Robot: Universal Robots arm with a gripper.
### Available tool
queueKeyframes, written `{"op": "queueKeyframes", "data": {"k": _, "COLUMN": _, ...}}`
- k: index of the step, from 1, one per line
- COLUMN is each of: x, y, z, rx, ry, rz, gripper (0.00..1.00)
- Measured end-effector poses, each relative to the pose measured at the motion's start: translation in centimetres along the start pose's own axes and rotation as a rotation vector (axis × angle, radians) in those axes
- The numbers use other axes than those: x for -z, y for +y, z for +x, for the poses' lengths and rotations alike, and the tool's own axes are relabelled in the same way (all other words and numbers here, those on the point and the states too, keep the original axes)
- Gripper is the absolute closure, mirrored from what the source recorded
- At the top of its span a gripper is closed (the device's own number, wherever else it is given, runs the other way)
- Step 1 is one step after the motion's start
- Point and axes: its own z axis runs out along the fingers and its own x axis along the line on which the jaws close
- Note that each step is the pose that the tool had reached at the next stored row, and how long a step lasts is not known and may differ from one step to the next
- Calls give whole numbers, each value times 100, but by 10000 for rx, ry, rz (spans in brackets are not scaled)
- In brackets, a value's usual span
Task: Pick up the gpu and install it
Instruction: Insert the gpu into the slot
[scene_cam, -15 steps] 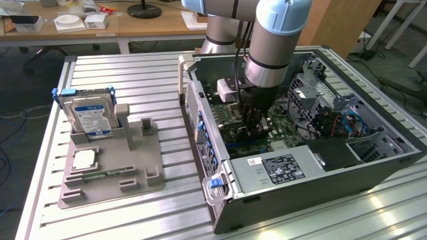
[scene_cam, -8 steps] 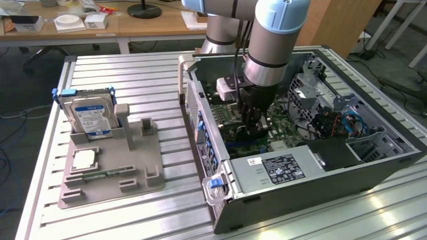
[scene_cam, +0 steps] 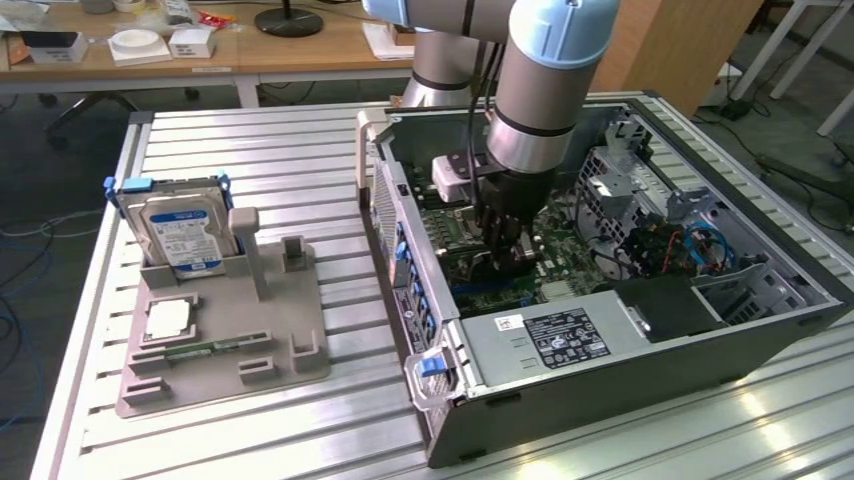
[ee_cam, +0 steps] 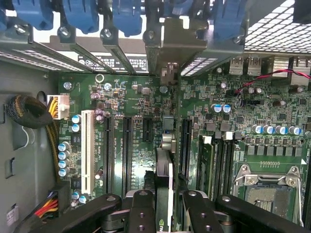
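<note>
Wrist view puts the end effector (ee_cam: 164, 204) partly closed on the gpu (ee_cam: 164, 170), a thin card held edge-on just above the motherboard (ee_cam: 233, 126), beside its long slots. It looks light, stiff and fragile, so gripping its upper edge, clear of the contacts, seems safest.

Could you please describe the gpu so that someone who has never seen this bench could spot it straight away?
Start at the open computer case on the slatted table, then look at its green motherboard, where the gripper hangs over the slots. The gpu is the thin card held edge-on between the fingers, with its metal bracket reaching the case's rear wall. Unlike the long black slots beside it, it stands upright.
</note>
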Motion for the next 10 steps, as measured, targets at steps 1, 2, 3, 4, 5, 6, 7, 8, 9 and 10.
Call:
{"op": "queueKeyframes", "data": {"k": 1, "x": 0, "y": 0, "z": 0, "rx": 0, "ry": 0, "rz": 0, "gripper": 73}}
{"op": "queueKeyframes", "data": {"k": 2, "x": 0, "y": 0, "z": 0, "rx": 0, "ry": 0, "rz": 0, "gripper": 73}}
{"op": "queueKeyframes", "data": {"k": 3, "x": -1, "y": 0, "z": 0, "rx": 0, "ry": 0, "rz": 0, "gripper": 73}}
{"op": "queueKeyframes", "data": {"k": 4, "x": -3, "y": 1, "z": 0, "rx": -1, "ry": 1, "rz": 0, "gripper": 73}}
{"op": "queueKeyframes", "data": {"k": 5, "x": -10, "y": 1, "z": 0, "rx": 0, "ry": 3, "rz": -1, "gripper": 73}}
{"op": "queueKeyframes", "data": {"k": 6, "x": -21, "y": 2, "z": 1, "rx": 0, "ry": 5, "rz": -1, "gripper": 73}}
{"op": "queueKeyframes", "data": {"k": 7, "x": -31, "y": 2, "z": 1, "rx": -1, "ry": -1, "rz": 3, "gripper": 73}}
{"op": "queueKeyframes", "data": {"k": 8, "x": -34, "y": 2, "z": 1, "rx": 0, "ry": 1, "rz": 1, "gripper": 73}}
{"op": "queueKeyframes", "data": {"k": 9, "x": -34, "y": 2, "z": 1, "rx": 0, "ry": 1, "rz": -1, "gripper": 73}}
{"op": "queueKeyframes", "data": {"k": 10, "x": -34, "y": 2, "z": 1, "rx": 0, "ry": 2, "rz": -1, "gripper": 73}}
